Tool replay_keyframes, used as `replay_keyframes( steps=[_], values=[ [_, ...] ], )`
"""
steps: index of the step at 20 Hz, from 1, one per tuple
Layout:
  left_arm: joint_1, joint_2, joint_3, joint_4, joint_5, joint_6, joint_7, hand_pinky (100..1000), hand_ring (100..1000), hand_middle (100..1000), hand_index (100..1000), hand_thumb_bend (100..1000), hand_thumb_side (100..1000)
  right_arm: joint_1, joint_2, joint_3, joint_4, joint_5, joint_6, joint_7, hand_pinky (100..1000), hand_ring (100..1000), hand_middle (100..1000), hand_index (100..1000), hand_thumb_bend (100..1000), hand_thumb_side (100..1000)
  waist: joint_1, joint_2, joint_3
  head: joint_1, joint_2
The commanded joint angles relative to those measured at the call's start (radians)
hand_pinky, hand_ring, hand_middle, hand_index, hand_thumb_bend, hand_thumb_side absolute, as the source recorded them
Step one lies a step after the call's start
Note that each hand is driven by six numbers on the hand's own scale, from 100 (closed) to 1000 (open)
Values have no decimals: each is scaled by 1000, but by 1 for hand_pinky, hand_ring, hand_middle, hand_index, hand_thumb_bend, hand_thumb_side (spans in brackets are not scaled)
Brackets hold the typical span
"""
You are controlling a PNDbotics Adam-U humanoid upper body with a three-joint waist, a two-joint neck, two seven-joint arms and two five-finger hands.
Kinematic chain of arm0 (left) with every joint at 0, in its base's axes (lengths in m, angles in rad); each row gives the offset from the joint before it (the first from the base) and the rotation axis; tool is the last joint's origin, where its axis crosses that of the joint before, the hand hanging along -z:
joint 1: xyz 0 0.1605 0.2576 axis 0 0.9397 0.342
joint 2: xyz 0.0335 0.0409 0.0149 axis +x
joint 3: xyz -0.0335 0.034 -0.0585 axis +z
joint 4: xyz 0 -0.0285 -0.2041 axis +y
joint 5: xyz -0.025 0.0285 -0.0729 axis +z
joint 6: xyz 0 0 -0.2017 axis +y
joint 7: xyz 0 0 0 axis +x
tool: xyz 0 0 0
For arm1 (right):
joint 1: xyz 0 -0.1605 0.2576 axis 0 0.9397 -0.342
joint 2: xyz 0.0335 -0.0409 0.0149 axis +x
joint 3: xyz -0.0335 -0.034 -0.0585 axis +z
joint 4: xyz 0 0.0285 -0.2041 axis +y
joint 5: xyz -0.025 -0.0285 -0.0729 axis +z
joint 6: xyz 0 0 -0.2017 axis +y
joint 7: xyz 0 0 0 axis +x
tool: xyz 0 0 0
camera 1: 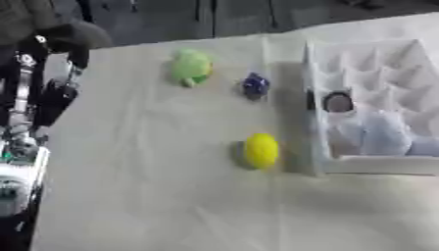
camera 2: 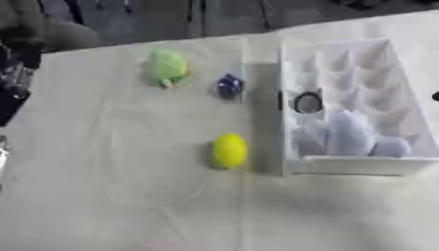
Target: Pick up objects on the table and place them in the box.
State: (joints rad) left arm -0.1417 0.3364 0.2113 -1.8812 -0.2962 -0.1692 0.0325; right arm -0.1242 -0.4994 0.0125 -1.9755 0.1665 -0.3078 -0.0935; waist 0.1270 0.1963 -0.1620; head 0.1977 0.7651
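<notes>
A yellow egg-shaped object lies on the cloth-covered tabletop, roughly mid-table, just beside the left wall of the white box but not touching it, as far as the blur allows. It is lying on its own with bare cloth all round. Further toward the far edge sits a small dark blue object, also near the box's left wall, and to its left, closer to the far-left corner, a green rounded object with a bit of yellow at its lower end — a soft shape, nothing sharper to be made out.

The box itself occupies the right side of the tabletop, running off the right edge of the left eye view. Its floor is moulded into rows of white cones and cups, like an egg tray. Inside, against the left wall, there is a dark round thing with a paler centre. Nearer the front wall lie pale bluish-white rounded shapes — two or three, too washed out to separate.

Over at the left edge, dark machinery with silver parts rises beside the table; it is the left hand, and dark fingers can be made out there. The right hand shows in neither view.

Nothing is being held; all three loose objects rest on the cloth outside the box.
</notes>
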Motion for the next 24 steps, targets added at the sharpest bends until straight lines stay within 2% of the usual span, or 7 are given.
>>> replay_keyframes(
  steps=[1,6,9,13,19,22,24],
  values=[
    [-17,59,-21,-17,0,-24,-77,927,711,742,824,560,725,-12,-25,-7,-24,10,0,2,748,579,705,912,368,748,-15,2,-2,0,5],
    [-24,89,-44,-3,20,-67,-230,931,713,748,824,554,746,-12,-26,-7,-24,10,-1,2,748,578,705,912,368,748,-15,3,-5,1,5],
    [-27,96,-47,4,41,-77,-265,933,713,748,822,552,754,-12,-26,-7,-24,10,-1,2,748,578,705,912,367,748,-15,2,-6,0,5],
    [-41,139,-103,31,78,-94,-296,934,712,747,822,555,762,-14,-28,-5,-24,8,-1,3,748,578,706,913,366,748,-15,0,-9,2,5],
    [-101,241,-243,91,113,-121,-353,929,710,744,822,574,771,-18,-31,0,-24,3,-4,7,748,578,706,913,365,748,-15,-3,-22,10,4],
    [-166,284,-319,137,84,-119,-383,918,714,747,822,629,755,-19,-32,3,-24,2,-6,11,748,578,706,913,364,748,-15,-4,-31,17,3],
    [-196,290,-348,161,58,-118,-388,916,715,747,822,646,746,-19,-33,3,-24,1,-7,12,748,578,706,913,365,748,-16,-4,-34,18,3]
  ],
)
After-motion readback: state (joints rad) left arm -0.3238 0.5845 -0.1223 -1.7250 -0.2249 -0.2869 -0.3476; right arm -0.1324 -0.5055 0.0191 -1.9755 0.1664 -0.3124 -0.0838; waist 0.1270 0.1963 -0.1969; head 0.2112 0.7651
